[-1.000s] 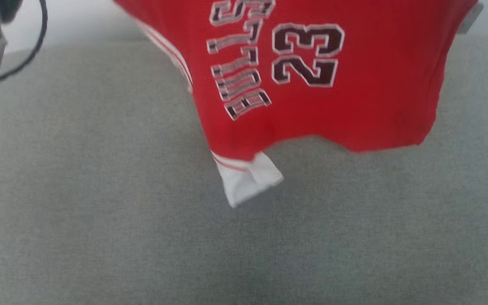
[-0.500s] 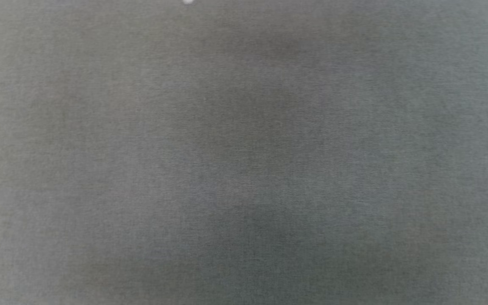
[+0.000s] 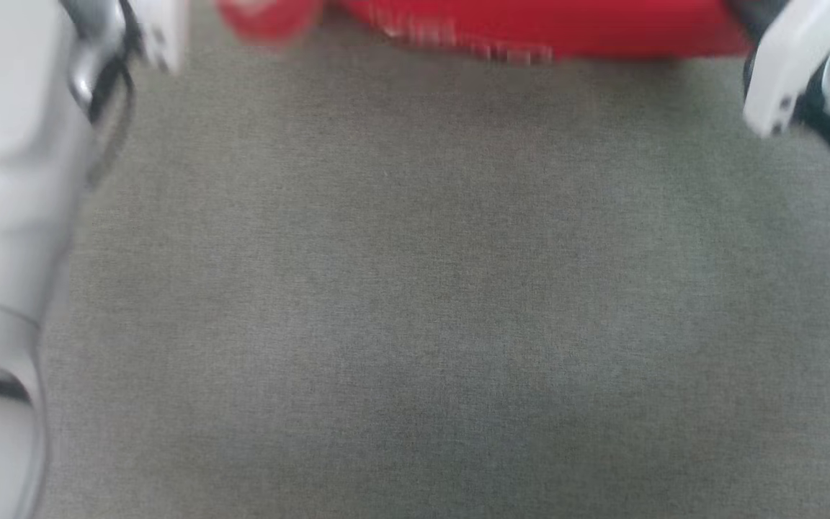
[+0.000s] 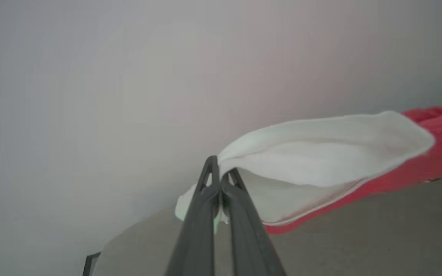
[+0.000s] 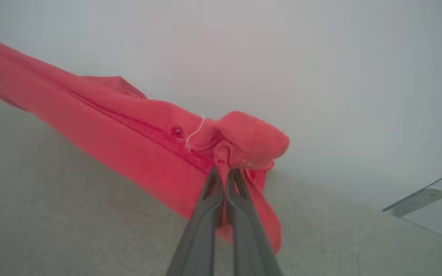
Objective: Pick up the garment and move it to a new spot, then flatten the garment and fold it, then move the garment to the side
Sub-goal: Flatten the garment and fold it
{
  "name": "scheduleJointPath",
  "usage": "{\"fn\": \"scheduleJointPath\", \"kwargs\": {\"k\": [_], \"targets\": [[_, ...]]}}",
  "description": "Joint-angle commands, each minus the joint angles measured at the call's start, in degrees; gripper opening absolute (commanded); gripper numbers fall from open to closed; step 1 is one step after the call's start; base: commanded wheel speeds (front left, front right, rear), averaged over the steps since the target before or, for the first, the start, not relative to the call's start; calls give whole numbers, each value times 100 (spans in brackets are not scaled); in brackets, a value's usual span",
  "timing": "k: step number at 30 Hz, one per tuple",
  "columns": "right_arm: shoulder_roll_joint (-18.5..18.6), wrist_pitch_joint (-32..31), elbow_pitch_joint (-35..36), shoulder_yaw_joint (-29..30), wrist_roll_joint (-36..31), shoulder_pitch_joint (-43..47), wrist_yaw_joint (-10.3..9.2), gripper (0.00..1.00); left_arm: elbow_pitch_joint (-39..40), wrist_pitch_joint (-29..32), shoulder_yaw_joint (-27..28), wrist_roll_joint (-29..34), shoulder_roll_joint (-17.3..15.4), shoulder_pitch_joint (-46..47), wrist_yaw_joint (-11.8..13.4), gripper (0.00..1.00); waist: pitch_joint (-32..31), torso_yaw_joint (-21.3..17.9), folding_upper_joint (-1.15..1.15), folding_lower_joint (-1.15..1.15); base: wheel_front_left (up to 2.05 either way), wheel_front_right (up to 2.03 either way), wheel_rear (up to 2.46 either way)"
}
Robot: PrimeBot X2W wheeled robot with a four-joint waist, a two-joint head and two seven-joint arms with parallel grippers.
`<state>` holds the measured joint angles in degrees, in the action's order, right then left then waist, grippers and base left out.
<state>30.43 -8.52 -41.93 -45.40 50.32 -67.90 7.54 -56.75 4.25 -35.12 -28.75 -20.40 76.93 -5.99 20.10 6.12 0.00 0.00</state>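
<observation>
Garment (image 3: 545,29) stretched left-to-right — left gripper (image 4: 223,167), right gripper (image 5: 225,171) each pinching one end

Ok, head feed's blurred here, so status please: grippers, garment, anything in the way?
Left gripper shut on white sleeve. Right gripper shut on red edge. Garment stretched between them. No obstruction seen.

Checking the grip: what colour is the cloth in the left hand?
White, the sleeve; clearest in the left wrist view.
</observation>
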Motion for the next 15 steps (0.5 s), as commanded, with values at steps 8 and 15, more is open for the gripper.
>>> {"fn": "scheduleJointPath", "kwargs": {"k": [8, 15], "targets": [[653, -327, 870, -370, 742, 1166, -9, 0, 615, 1168, -184, -596, -51, -1624, -108, 0, -281, 78, 0, 0, 0, 0, 0], [1231, -452, 1697, -528, 1165, 2164, -9, 0, 2224, 2204, -189, -1072, -530, -3288, 315, 0, -422, 44, 0, 0, 0, 0, 0]]}}
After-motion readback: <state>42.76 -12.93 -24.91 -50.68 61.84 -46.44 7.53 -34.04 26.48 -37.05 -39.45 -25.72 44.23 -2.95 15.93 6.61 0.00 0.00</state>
